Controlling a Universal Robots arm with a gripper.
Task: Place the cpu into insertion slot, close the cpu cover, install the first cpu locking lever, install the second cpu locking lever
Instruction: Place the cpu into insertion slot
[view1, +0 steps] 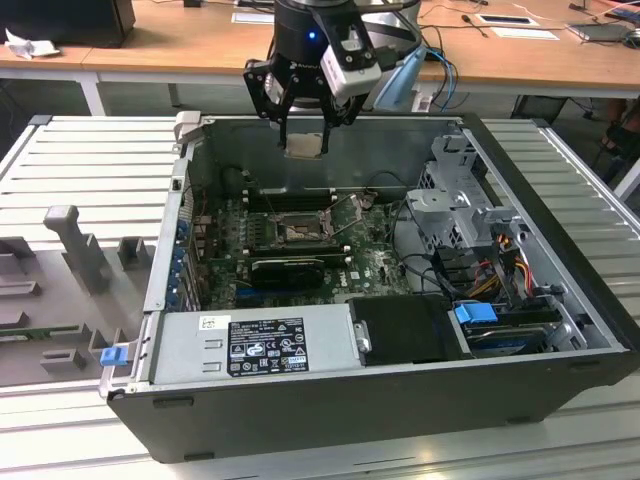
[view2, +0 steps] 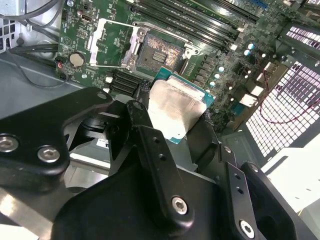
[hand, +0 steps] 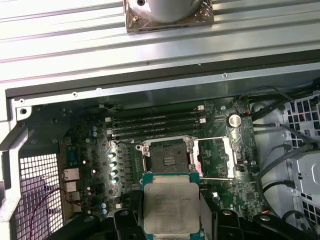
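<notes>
Gripper (view1: 303, 138) clamped on cpu (hand: 171, 212), high above the case (view1: 560, 250). Slot (hand: 167, 157) bare, cover (hand: 216, 157) flipped open beside it. I'd square cpu to slot and lower it flat, no tilt.

In the exterior view the arm (view1: 300, 15) comes down from above with its dark wrist (view1: 295, 48) upright; a blue light (view1: 313, 37) glows on it, a pale camera block (view1: 352, 55) sits on its flank, and the pincer (view1: 304, 138) points straight down. In the second wrist view the black fingers (view2: 150, 145) clamp opposite edges of the cpu (view2: 175, 107), held flat between the tips; silver bolts (view2: 179, 204) stud the linkage bars (view2: 235, 185) behind them.
</notes>
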